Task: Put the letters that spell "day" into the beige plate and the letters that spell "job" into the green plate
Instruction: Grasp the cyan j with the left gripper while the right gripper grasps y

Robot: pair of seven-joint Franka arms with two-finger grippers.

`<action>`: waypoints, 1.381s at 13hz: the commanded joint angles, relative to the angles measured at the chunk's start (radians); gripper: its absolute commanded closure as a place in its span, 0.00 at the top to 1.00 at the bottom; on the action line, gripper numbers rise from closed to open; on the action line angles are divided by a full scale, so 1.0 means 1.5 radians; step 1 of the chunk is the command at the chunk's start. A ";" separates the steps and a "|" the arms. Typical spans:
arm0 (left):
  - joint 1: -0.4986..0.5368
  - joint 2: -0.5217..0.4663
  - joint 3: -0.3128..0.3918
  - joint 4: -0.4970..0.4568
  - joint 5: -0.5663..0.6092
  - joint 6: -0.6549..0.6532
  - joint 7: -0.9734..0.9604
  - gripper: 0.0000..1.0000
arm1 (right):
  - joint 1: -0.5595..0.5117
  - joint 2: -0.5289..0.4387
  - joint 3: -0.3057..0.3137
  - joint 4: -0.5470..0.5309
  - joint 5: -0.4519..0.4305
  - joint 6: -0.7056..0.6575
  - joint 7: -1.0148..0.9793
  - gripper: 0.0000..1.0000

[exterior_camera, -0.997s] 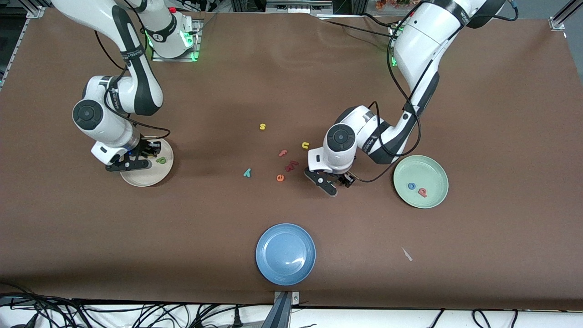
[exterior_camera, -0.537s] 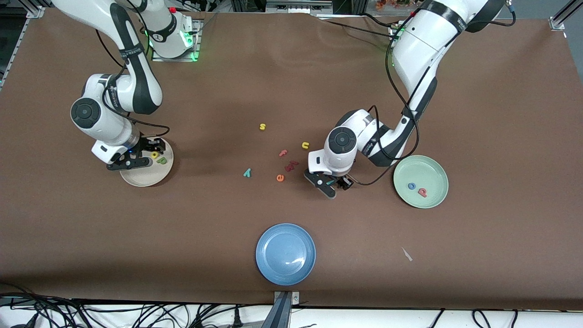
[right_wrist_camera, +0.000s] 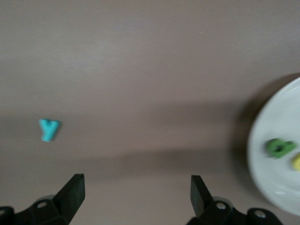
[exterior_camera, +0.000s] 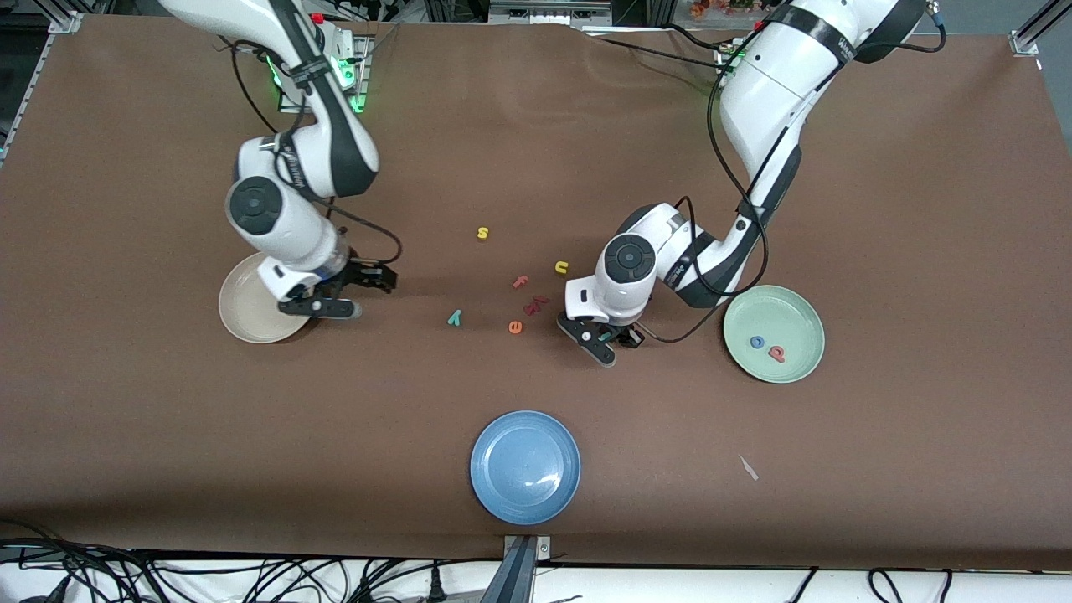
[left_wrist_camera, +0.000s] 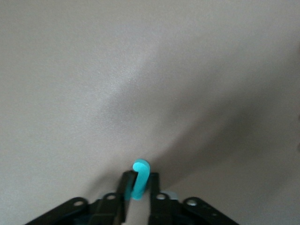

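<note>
My left gripper (exterior_camera: 614, 337) (left_wrist_camera: 140, 177) is shut on the teal "j" (left_wrist_camera: 141, 168), low at the table between the loose letters and the green plate (exterior_camera: 796, 306). That plate holds the blue "o" (exterior_camera: 756, 342) and the pink-red "b" (exterior_camera: 777, 354). My right gripper (exterior_camera: 364, 295) (right_wrist_camera: 137, 183) is open and holds nothing, just off the beige plate (exterior_camera: 247, 322) (right_wrist_camera: 274, 183) toward the table's middle. The right wrist view shows the green "d" (right_wrist_camera: 280, 147) and the yellow "a" (right_wrist_camera: 296, 162) in that plate. The teal "y" (exterior_camera: 455, 316) (right_wrist_camera: 48, 129) lies on the table.
Loose letters lie mid-table: yellow "s" (exterior_camera: 482, 233), yellow "u" (exterior_camera: 561, 267), pink "f" (exterior_camera: 521, 281), orange "e" (exterior_camera: 515, 327) and a dark red piece (exterior_camera: 536, 305). A blue plate (exterior_camera: 525, 466) sits nearest the front camera. A white scrap (exterior_camera: 748, 466) lies near it, toward the left arm's end.
My right gripper opened over the beige plate, left the yellow "a" there, and swung off toward the table's middle. My left gripper closed on the teal "j".
</note>
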 commanded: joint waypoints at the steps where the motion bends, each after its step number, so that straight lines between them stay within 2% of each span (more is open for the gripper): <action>1: 0.005 -0.016 0.000 0.010 0.010 -0.022 0.001 0.00 | -0.005 0.071 0.033 0.095 0.015 -0.017 0.087 1.00; 5: 0.035 -0.069 -0.001 0.009 0.010 -0.142 0.012 0.00 | 0.023 0.156 0.055 0.199 0.015 -0.017 0.189 1.00; 7: 0.066 -0.088 -0.002 0.004 0.010 -0.203 0.074 0.00 | 0.036 0.202 0.055 0.250 0.015 -0.016 0.225 1.00; 10: 0.103 -0.110 -0.002 -0.011 0.009 -0.287 0.100 0.01 | 0.037 0.235 0.055 0.265 0.016 -0.013 0.233 0.99; 12: 0.132 -0.130 -0.001 -0.048 0.011 -0.292 0.109 0.01 | 0.034 0.246 0.055 0.264 0.017 -0.013 0.231 0.99; 15: 0.209 -0.133 -0.002 -0.069 0.018 -0.289 0.225 0.03 | 0.035 0.256 0.055 0.264 0.017 -0.016 0.232 0.86; 17: 0.241 -0.134 -0.002 -0.086 0.018 -0.280 0.255 0.05 | 0.035 0.263 0.055 0.263 0.017 -0.016 0.233 0.81; 18: 0.249 -0.134 -0.002 -0.095 0.018 -0.266 0.255 0.12 | 0.035 0.263 0.056 0.262 0.017 -0.016 0.234 0.77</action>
